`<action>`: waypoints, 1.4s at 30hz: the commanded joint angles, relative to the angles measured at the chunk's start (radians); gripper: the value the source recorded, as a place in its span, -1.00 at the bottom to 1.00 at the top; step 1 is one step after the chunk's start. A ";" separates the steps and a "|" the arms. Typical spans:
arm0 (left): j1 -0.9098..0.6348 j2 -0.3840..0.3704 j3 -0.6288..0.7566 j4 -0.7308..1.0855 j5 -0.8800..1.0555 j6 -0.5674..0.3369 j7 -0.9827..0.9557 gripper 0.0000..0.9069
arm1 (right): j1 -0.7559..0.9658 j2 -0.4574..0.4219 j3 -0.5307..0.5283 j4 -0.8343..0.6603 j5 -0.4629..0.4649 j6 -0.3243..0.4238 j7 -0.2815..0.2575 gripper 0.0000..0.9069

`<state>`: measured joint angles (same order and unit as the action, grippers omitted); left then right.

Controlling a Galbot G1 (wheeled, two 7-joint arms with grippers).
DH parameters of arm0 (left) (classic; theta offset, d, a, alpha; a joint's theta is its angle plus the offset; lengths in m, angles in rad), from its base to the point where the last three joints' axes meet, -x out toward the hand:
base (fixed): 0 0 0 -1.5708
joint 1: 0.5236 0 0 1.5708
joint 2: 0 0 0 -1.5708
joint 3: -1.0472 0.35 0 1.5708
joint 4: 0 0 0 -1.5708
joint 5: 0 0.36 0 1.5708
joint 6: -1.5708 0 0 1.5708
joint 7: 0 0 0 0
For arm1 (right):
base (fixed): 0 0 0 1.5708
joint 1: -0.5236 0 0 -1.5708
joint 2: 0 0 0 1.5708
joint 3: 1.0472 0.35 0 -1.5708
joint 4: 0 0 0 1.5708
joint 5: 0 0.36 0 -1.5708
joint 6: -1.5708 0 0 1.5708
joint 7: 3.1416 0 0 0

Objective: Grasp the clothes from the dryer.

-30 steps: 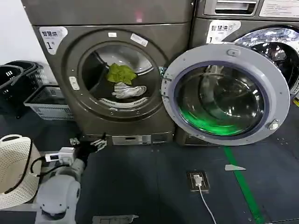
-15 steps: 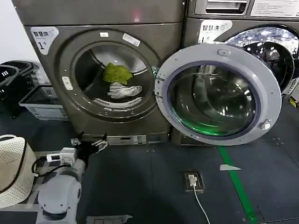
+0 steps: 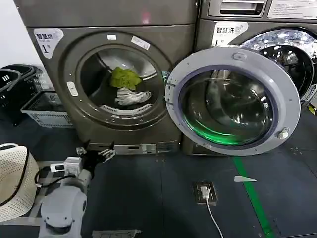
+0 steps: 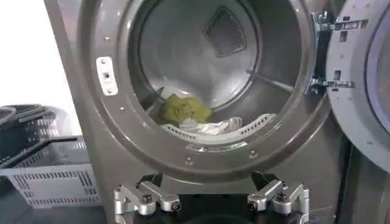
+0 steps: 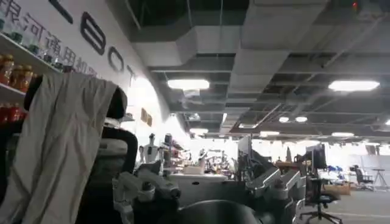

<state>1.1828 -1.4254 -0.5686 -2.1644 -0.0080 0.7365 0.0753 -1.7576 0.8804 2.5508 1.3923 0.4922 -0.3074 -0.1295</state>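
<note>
The dryer (image 3: 64, 54), dark grey-bronze with a "1" label, stands with its round door (image 3: 233, 99) swung open to the right. Inside the steel drum lie the clothes: a green piece (image 3: 125, 78) behind a white piece (image 3: 131, 96). My left gripper (image 3: 95, 151) hovers low in front of the dryer's base, open and empty. In the left wrist view the left gripper (image 4: 210, 204) faces the porthole, below the green piece (image 4: 183, 109) and white piece (image 4: 213, 126). In the right wrist view the right gripper (image 5: 210, 189) is open, pointing away into a room.
A white mesh hamper (image 3: 12, 178) stands at my left. A grey crate (image 3: 47, 109) and black baskets (image 3: 12, 82) sit left of the dryer. A neighbouring machine (image 3: 257, 29) is behind the door. A floor socket with cable (image 3: 205, 191) and a green floor line (image 3: 252, 193) lie ahead.
The head view has shifted, so the dryer and door sit slightly further left than a second ago. My left gripper stays low before the dryer, still open.
</note>
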 commanded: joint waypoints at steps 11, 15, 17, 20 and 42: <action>-0.005 -0.001 0.001 0.003 0.001 0.049 -0.003 1.00 | 0.004 -0.004 -0.011 0.001 -0.002 0.001 -0.002 1.00; -0.007 0.003 0.001 0.003 0.001 0.049 -0.003 1.00 | 0.004 -0.004 -0.012 0.002 -0.002 0.003 -0.002 1.00; -0.010 0.002 0.001 0.004 0.000 0.049 -0.004 1.00 | 0.005 -0.006 -0.012 0.003 -0.002 0.003 -0.002 1.00; -0.013 0.003 0.004 0.005 -0.002 0.049 -0.004 1.00 | 0.004 -0.007 -0.010 0.001 -0.002 0.004 -0.001 1.00; -0.012 -0.003 0.014 0.009 0.001 0.049 -0.004 1.00 | -0.002 -0.005 -0.001 -0.009 -0.001 0.008 0.000 1.00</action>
<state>1.1706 -1.4287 -0.5557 -2.1563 -0.0075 0.7365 0.0704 -1.7593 0.8735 2.5493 1.3834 0.4904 -0.3005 -0.1300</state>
